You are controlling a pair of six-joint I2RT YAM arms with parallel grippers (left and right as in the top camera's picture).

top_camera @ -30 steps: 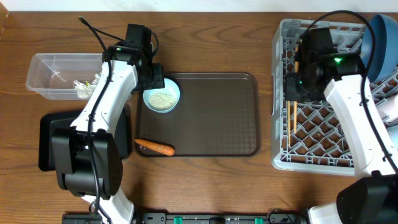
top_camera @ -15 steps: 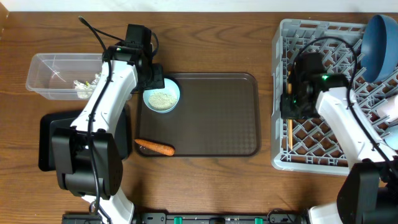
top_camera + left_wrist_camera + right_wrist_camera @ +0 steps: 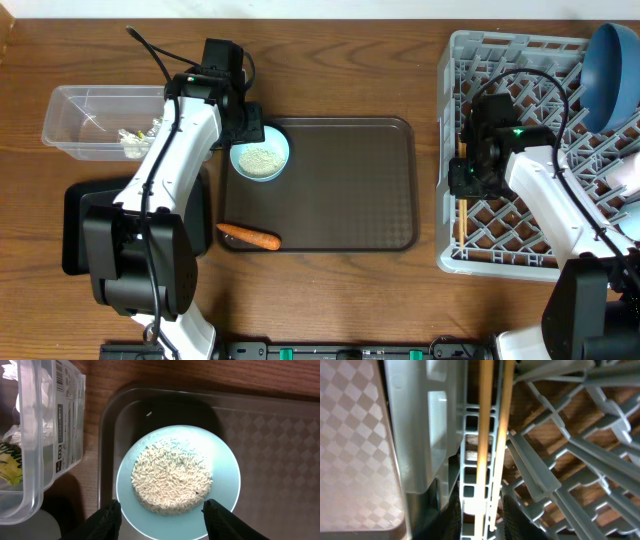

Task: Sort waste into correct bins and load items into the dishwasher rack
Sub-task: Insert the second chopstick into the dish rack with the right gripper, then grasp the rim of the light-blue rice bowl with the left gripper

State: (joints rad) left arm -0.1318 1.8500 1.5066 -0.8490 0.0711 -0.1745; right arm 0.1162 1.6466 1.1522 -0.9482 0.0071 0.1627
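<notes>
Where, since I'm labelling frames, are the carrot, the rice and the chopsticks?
carrot (image 3: 249, 237), overhead view, middle of its body.
rice (image 3: 171, 476), left wrist view, centre of the heap.
chopsticks (image 3: 484, 435), right wrist view, left stick's shaft.

Looks like a robot lab bench staged as a kitchen clear-up: two white-and-black arms (image 3: 180, 150) with a loose cable (image 3: 150, 52) on a wooden table (image 3: 350, 70), plus dishwasher rack (image 3: 452, 258), serving tray (image 3: 350, 190), bowl (image 3: 283, 150) of rice (image 3: 170, 477), clear tub (image 3: 70, 110).
</notes>
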